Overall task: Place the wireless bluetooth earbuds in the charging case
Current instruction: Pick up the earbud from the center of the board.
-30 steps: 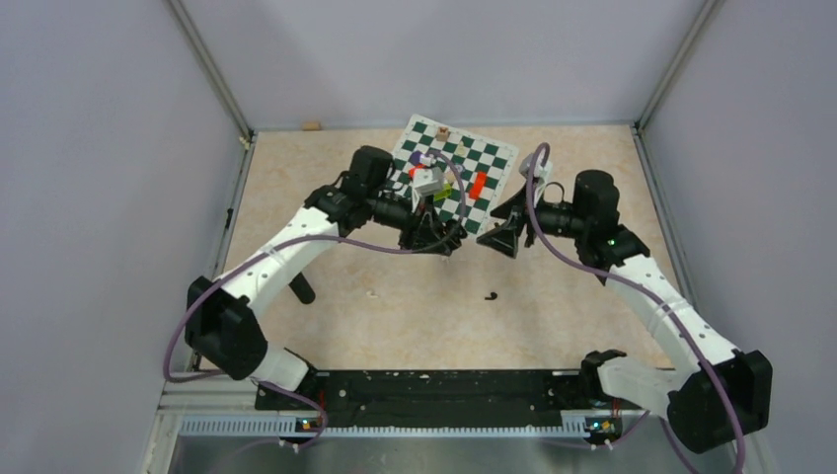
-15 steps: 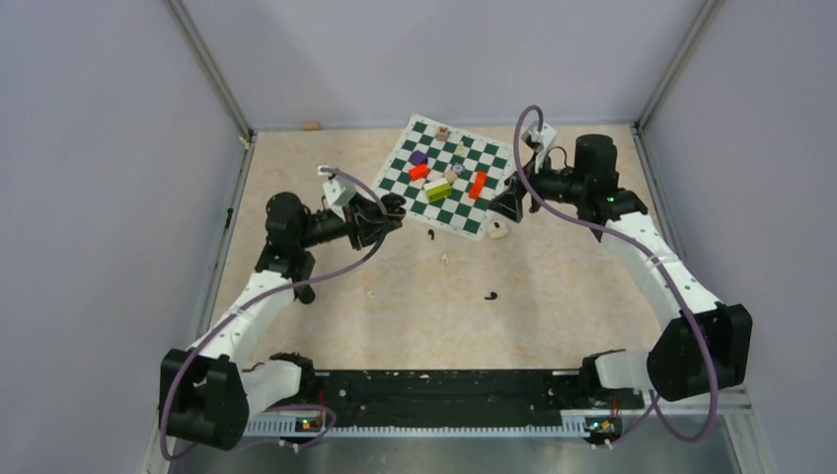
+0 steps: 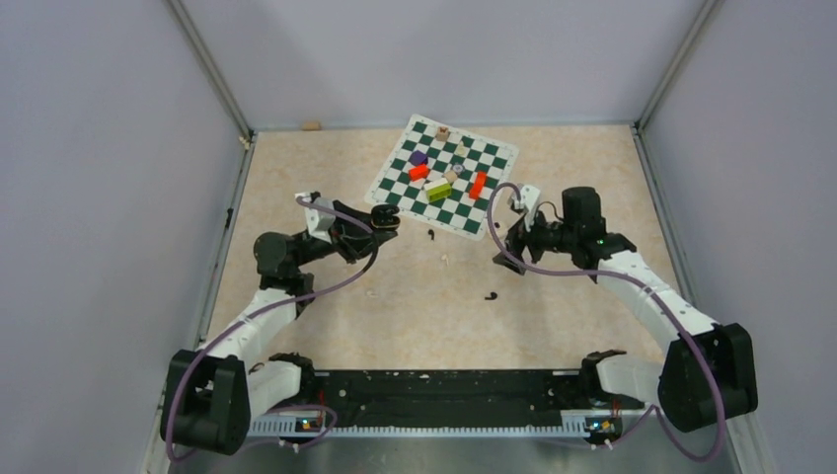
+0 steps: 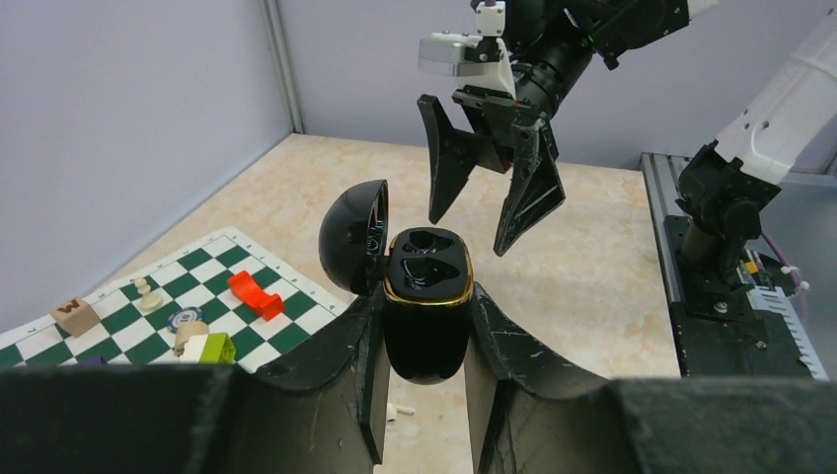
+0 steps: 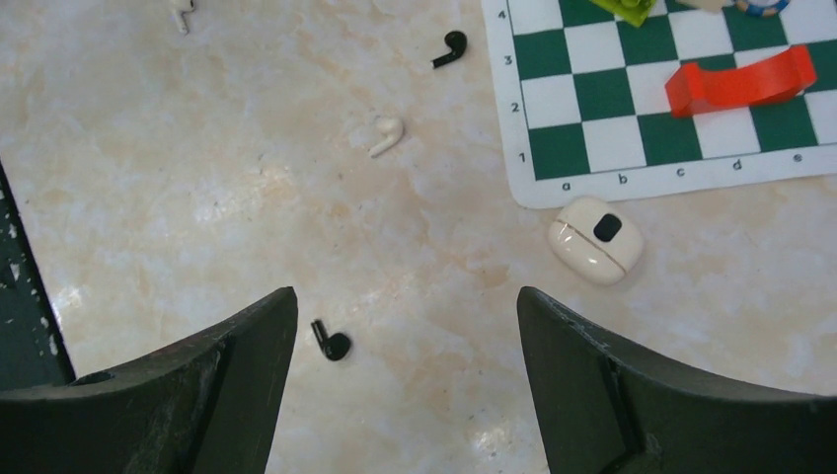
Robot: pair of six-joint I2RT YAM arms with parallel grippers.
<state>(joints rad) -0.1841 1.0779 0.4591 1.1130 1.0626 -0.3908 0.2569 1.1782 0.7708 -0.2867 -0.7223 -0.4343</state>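
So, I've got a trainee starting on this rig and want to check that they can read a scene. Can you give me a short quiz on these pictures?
1. True or false: the charging case clamped in the left pincer has its lid open and both sockets empty.
2. In the right wrist view, how many black earbuds lie on the table? A: none. B: two. C: four.
3. Fill the gap: the right pincer, above the table, is ___ and holds nothing.

Key: 1 true; 2 B; 3 open.
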